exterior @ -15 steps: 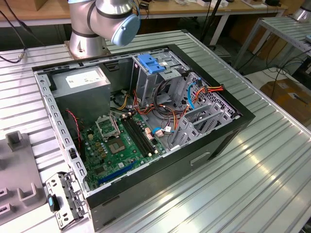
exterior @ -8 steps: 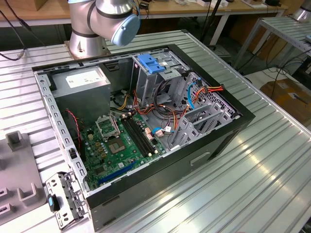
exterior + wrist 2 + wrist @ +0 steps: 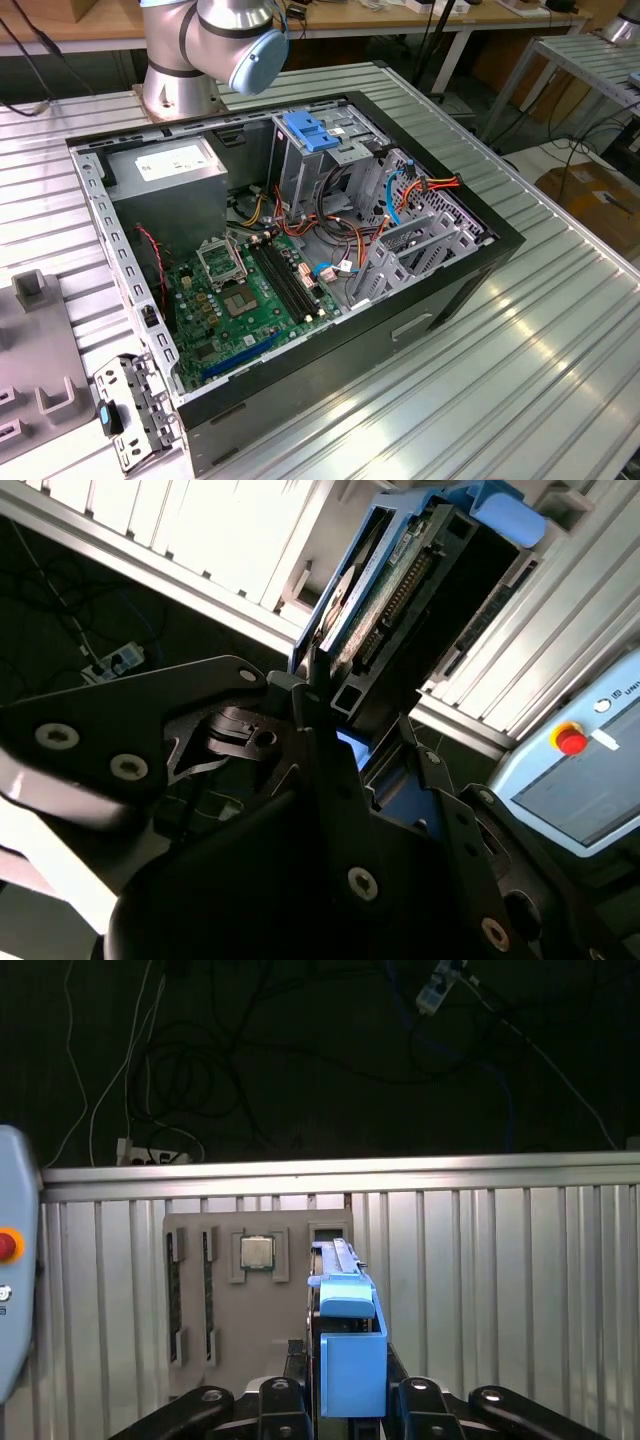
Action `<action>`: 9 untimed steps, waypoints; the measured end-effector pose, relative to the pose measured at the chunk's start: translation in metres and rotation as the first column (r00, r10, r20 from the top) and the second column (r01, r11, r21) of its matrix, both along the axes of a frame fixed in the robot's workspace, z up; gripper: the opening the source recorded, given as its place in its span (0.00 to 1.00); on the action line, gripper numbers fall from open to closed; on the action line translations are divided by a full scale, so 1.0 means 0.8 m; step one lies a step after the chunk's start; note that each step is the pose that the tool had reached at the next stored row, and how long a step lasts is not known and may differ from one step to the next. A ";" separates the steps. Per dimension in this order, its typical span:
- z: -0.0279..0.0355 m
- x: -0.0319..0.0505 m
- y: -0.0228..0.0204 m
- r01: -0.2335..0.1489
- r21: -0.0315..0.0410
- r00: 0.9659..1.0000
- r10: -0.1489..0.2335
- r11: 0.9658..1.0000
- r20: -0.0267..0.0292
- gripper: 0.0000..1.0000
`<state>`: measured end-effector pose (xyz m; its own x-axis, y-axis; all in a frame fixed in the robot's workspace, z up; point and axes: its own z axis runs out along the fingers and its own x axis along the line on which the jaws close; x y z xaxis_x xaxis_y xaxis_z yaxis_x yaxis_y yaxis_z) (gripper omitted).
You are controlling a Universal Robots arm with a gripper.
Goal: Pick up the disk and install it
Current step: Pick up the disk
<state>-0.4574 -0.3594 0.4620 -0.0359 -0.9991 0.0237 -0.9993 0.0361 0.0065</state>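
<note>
end effector (image 3: 350, 1405) clenched on the disk (image 3: 352, 1350), gripping it edge-on, blue rails showing in both wrist views, up over the ribbed desk (image 3: 500, 1280). grey tray (image 3: 265, 1310) on the desk holds a cpu (image 3: 258, 1252) and memory sticks (image 3: 208, 1270). exterior view: open pc case (image 3: 300, 385) holds motherboard (image 3: 250, 300), power supply (image 3: 170, 175), drive cage (image 3: 300, 170) with blue latch (image 3: 310, 132) on top.

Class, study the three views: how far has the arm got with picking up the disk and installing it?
Done: the pick-up. The claw is shut on the disk, gripping its blue rail, clear of the ribbed table in the first wrist view. In hand: the disk, carried in the air. Left: the install; the disk is not yet inside the open computer case in the exterior view.
</note>
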 end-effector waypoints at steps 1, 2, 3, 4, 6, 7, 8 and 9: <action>0.0022 0.000 0.0000 0.000 0.000 1.000 0.000 1.000 0.000 0.37; 0.0040 0.000 0.0000 0.000 0.000 1.000 0.000 1.000 0.000 0.37; 0.0060 0.000 0.0000 0.000 0.000 1.000 0.000 1.000 0.000 0.37; 0.0078 0.000 0.0000 0.000 0.000 1.000 0.000 1.000 0.000 0.37; 0.0116 0.000 0.0000 0.000 0.000 1.000 0.000 1.000 0.000 0.37; 0.0129 0.000 0.0000 0.000 0.000 1.000 0.000 1.000 0.000 0.37; 0.0139 0.000 0.0000 0.000 0.000 1.000 0.000 1.000 0.000 0.37; 0.0141 0.000 0.0000 0.000 0.000 1.000 0.000 1.000 0.000 0.37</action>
<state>-0.4574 -0.3594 0.4733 -0.0359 -0.9991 0.0237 -0.9993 0.0361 0.0064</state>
